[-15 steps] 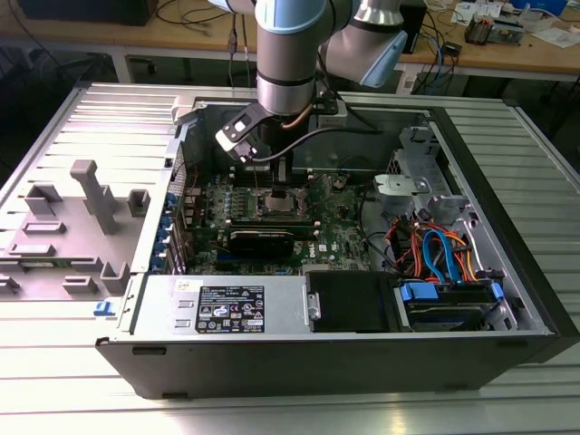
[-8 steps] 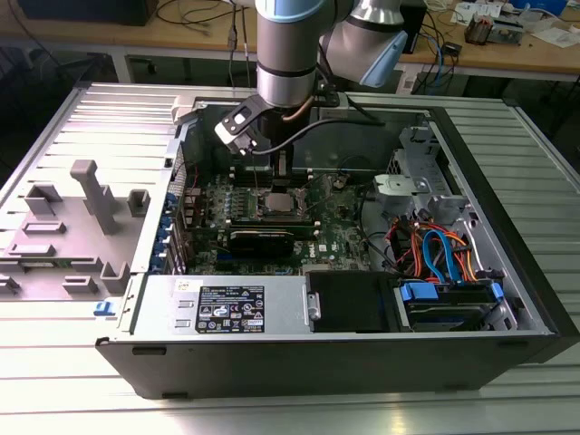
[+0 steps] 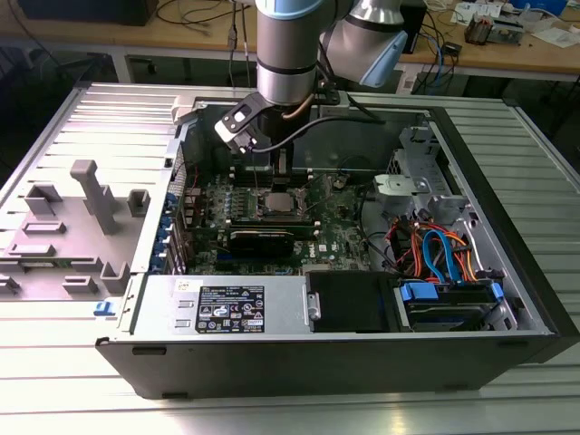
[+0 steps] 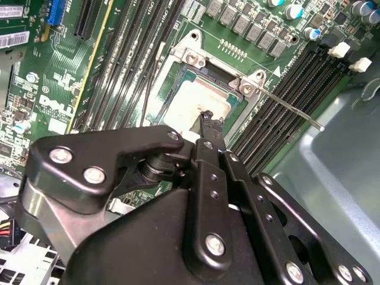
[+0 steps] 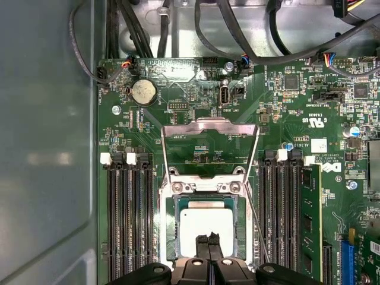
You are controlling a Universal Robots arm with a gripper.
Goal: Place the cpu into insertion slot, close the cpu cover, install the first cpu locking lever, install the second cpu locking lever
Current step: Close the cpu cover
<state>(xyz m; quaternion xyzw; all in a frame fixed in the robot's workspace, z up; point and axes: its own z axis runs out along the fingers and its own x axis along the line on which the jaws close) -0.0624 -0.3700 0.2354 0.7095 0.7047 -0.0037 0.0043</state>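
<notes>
The computer case (image 3: 299,362) I work in lies open on a table (image 3: 272,412) of ribbed silver aluminium profiles, which runs out past the case on every side under uneven light. Just beside the case, toward the exterior view's left, a cluster of grey plastic fixtures (image 3: 91,195) stands on the table, one of them a tall post. Behind the case a wooden workbench (image 3: 82,41) spans the back, on white legs (image 3: 120,65) with dark shadow beneath. Loose cables (image 3: 195,11) lie on it, and small electronic parts (image 3: 489,27) sit toward the exterior view's right
</notes>
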